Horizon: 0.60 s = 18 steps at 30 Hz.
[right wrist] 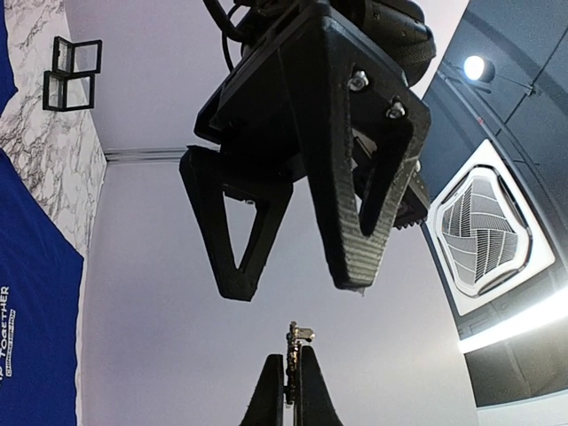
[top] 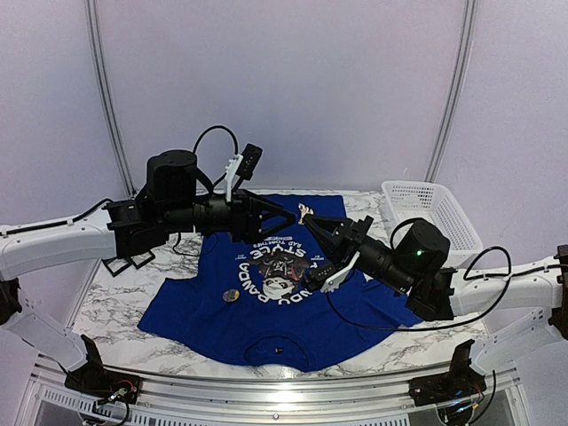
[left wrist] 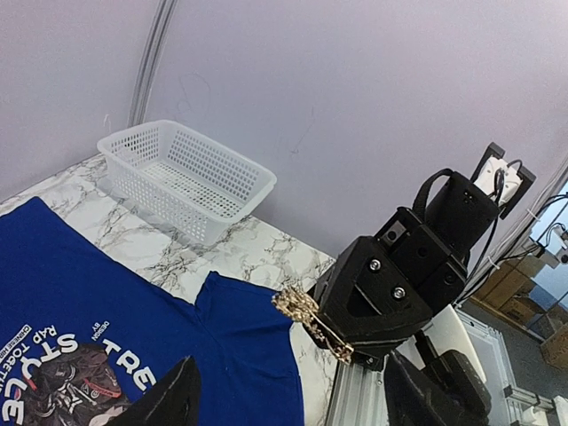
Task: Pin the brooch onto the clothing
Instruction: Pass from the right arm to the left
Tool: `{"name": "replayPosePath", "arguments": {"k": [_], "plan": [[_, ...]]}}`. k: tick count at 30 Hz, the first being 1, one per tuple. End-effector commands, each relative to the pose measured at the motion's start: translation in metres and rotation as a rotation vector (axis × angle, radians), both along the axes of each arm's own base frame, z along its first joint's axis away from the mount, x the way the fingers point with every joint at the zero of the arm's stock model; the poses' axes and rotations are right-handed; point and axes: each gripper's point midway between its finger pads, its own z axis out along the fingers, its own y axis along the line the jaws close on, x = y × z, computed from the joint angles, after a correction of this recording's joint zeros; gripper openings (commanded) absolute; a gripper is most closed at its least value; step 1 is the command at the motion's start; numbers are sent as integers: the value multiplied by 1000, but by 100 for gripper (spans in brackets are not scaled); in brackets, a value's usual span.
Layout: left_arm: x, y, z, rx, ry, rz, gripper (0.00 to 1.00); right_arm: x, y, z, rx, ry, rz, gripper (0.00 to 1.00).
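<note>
And there's the right claw [top: 313, 220] clamped on the gold brooch [top: 304, 211], aloft over the far end of the blue T-shirt [top: 191, 306] lying flat mid-desk [top: 106, 311], left claw [top: 287, 222] fingers apart facing it.

A table [top: 115, 306] topped in white marble veined with grey is seen. A royal-blue T-shirt [top: 191, 311] is spread flat over the middle of it, with the collar turned toward the near edge and the hem toward the far edge, so that the round panda print and its white lettering are read upside down from above. A strip of bare marble is left showing around the shirt on the left, right and near sides. A white perforated plastic basket [top: 413, 185] is set at the far right corner, apart from the shirt. Two small black open frames [top: 124, 262] are placed at the left edge, near the shirt but not touching it.
</note>
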Motion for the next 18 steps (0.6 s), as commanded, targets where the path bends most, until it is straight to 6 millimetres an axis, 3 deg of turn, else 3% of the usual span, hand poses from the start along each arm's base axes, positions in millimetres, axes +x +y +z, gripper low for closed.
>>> {"name": "replayPosePath", "arguments": {"k": [1, 5, 10, 18], "plan": [[4, -3, 26, -60, -22, 5, 73, -8, 6, 1, -6, -6, 16, 0], [12, 0, 31, -73, -10, 32, 65, -12, 8, 1, -17, -14, 28, 0], [24, 8, 19, -57, 14, 52, 47, -17, 8, 2, -12, -6, 52, 0], [10, 11, 26, -59, -45, -29, 67, -30, 10, 10, 39, 91, 144, 0]]}}
